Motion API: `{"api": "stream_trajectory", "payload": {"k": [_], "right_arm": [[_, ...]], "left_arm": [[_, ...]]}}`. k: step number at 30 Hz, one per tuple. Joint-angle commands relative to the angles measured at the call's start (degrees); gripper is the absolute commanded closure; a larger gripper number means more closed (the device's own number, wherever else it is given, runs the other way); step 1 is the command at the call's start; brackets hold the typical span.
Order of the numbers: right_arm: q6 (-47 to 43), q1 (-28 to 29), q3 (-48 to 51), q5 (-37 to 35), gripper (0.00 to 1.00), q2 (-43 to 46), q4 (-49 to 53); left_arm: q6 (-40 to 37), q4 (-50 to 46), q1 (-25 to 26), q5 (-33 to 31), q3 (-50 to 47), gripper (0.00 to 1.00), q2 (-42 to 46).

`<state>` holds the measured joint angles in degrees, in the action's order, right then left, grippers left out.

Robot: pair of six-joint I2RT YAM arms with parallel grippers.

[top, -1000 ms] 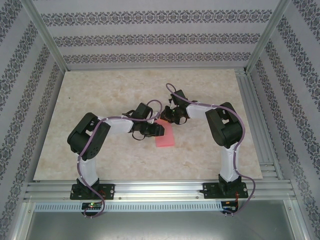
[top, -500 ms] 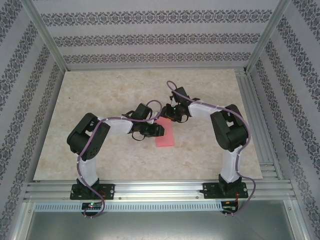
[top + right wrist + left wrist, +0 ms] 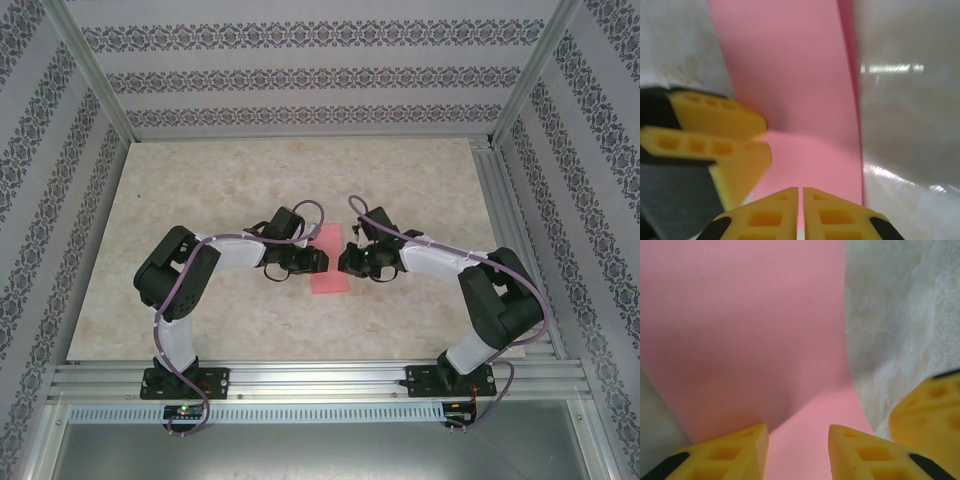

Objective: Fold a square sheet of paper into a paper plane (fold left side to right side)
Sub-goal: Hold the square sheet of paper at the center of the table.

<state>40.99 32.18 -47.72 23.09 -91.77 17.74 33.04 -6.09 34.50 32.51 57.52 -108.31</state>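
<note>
My left gripper (image 3: 797, 434) sits low over the sheet of paper (image 3: 750, 330). Its two yellow fingers stand a narrow way apart with pink showing in the gap, so it grips nothing that I can see. My right gripper (image 3: 800, 192) comes in from the other side with its fingers pressed together. Their tips are a little above the paper, but I cannot tell whether any of it is caught between them. From above, the paper lies on the table (image 3: 200, 190) as a narrow upright strip between my two grippers, which nearly meet over its middle. In the right wrist view a darker pink edge peeks out along one long side, which reads to me as a second layer underneath. I judge that the left-to-right fold is already laid over and that I am at the pressing stage. In the left wrist view the top surface looks bowed and shaded rather than flat, so the crease is probably not yet set. The next move calls for one gripper to pin the paper lightly while the closed fingers of the other slide along the folded edge. They need to press hard enough to flatten it without dragging the thin paper or shifting the layers out of line.
</note>
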Motion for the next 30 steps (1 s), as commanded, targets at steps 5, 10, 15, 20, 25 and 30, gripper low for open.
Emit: {"api": "stream_trajectory", "payload": {"k": [5, 10, 15, 20, 25, 30], "right_arm": [[6.0, 4.5, 2.0, 0.7, 0.89, -2.6, -8.4], [6.7, 5.3, 2.9, -0.3, 0.89, -5.5, -9.2], [5.9, 5.3, 4.4, -1.9, 0.89, -5.9, -7.4], [6.9, 4.1, 7.9, -1.9, 0.89, -4.7, -9.3], [6.3, 3.1, 8.9, -1.9, 0.89, -5.1, -10.0], [5.4, 2.0, 10.0, -2.5, 0.9, -6.4, -9.0]], "left_arm": [[-1.0, -2.0, 0.1, -2.4, -1.8, 0.61, -0.5], [-0.8, -2.1, 0.1, -2.3, -1.6, 0.61, -0.4], [-0.5, -1.9, 0.1, -2.4, -1.6, 0.61, -0.3], [-0.4, -1.8, 0.1, -2.4, -1.3, 0.61, -0.4], [-0.4, -2.0, 0.1, -2.5, -1.3, 0.61, -0.4], [-0.2, -2.0, 0.1, -2.5, -1.4, 0.61, -0.2]]}}
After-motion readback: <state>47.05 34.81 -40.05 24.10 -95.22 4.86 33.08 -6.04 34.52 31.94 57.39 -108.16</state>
